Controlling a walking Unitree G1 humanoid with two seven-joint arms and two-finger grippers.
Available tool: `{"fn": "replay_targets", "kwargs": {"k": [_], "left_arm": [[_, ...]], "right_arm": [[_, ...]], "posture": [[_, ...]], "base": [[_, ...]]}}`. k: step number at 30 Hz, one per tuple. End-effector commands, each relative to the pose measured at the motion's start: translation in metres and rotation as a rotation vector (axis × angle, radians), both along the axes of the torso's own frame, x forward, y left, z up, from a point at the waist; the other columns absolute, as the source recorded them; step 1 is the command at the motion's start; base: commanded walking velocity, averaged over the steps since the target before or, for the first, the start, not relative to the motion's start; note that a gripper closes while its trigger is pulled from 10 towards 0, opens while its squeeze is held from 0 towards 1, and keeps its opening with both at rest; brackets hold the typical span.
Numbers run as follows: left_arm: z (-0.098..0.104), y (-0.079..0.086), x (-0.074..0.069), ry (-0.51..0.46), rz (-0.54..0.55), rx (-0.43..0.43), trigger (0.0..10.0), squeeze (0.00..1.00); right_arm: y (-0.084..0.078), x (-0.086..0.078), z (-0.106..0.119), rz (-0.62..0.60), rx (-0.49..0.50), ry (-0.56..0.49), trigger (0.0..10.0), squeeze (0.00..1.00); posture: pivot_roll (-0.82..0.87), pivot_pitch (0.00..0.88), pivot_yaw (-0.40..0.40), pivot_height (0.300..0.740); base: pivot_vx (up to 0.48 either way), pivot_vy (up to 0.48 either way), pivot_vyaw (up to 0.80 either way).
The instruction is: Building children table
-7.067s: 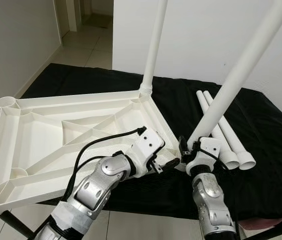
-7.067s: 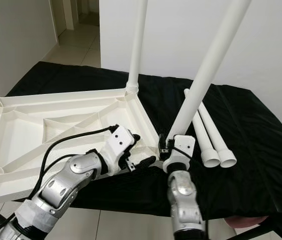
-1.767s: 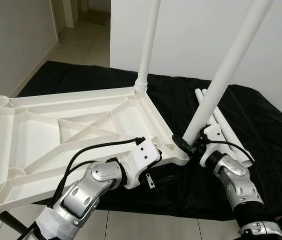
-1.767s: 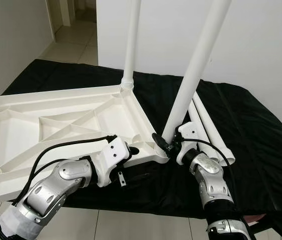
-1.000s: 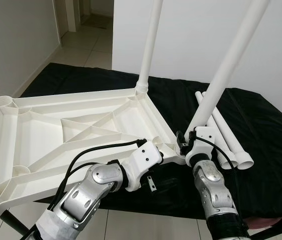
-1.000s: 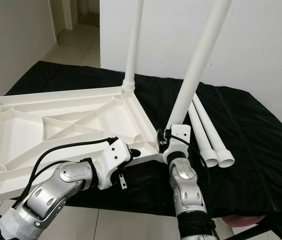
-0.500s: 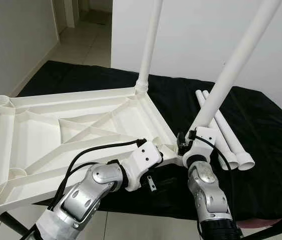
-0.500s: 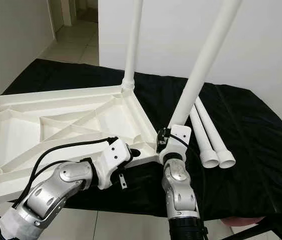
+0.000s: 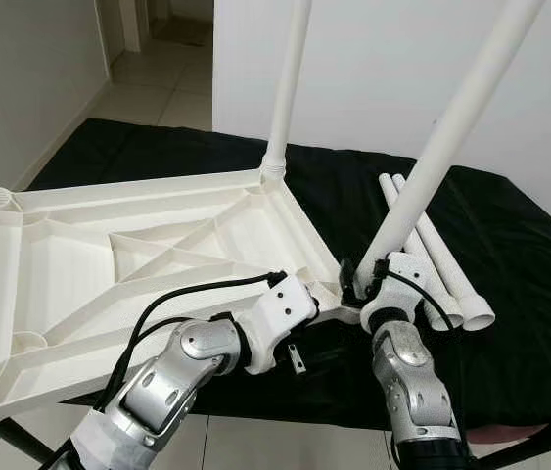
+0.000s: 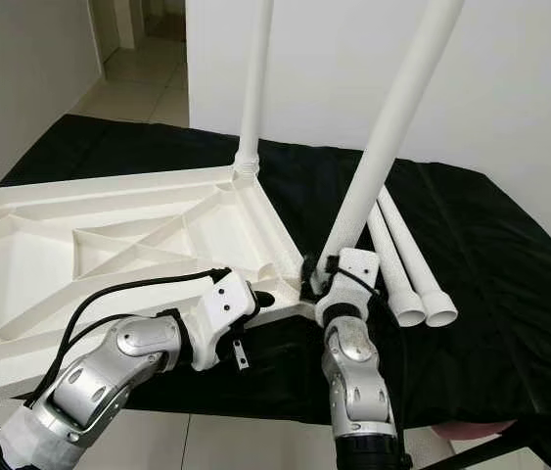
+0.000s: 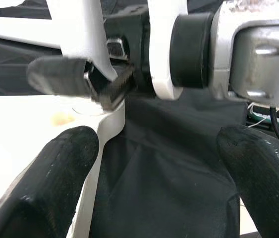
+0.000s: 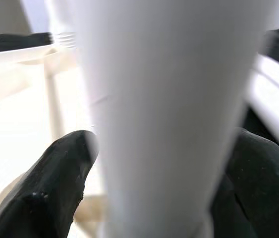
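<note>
Black cloth covers the bench where the upturned white tabletop (image 9: 138, 264) is laid; the second leg (image 9: 432, 162) is clamped near its base by the right gripper (image 9: 365, 284), axis tilted up-right off the near corner socket, w/ the left gripper (image 11: 144, 163) spread open just beside it.

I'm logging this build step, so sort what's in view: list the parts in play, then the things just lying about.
In play:
- upturned white tabletop
- tilted leg, clamped by right pincer
- upright fitted leg
- left pincer, open at the tabletop's near edge

Lying about:
- two spare legs
- black cloth
</note>
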State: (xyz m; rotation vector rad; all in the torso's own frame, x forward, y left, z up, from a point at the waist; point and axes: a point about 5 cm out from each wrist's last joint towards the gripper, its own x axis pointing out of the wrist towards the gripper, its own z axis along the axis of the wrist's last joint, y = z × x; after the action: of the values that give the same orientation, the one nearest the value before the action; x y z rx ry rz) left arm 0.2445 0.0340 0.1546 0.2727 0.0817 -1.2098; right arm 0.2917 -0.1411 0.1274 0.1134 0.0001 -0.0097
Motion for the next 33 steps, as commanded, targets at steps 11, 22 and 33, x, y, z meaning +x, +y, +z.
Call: {"fn": "replay_targets", "kwargs": {"k": [11, 22, 33], "left_arm": [[0.000, 0.001, 0.007, -0.007, 0.031, 0.003, 10.0, 0.00], [0.003, 0.004, 0.014, -0.023, 0.091, 0.000, 10.0, 0.00], [0.002, 0.008, 0.012, -0.021, 0.106, 0.005, 10.0, 0.00]], "right_arm": [[-0.018, 0.013, 0.003, 0.288, -0.161, -0.062, 10.0, 0.00], [-0.034, 0.032, -0.007, 0.465, -0.218, -0.020, 1.4, 0.00], [-0.033, 0.036, -0.017, 0.546, -0.234, 0.004, 0.0, 0.00]], "posture": [[-0.01, 0.000, -0.106, 0.740], [0.01, 0.000, -0.102, 0.740], [0.02, 0.000, -0.104, 0.740]], "base": [[0.000, 0.000, 0.00], [0.000, 0.000, 0.00], [0.000, 0.000, 0.00]]}}
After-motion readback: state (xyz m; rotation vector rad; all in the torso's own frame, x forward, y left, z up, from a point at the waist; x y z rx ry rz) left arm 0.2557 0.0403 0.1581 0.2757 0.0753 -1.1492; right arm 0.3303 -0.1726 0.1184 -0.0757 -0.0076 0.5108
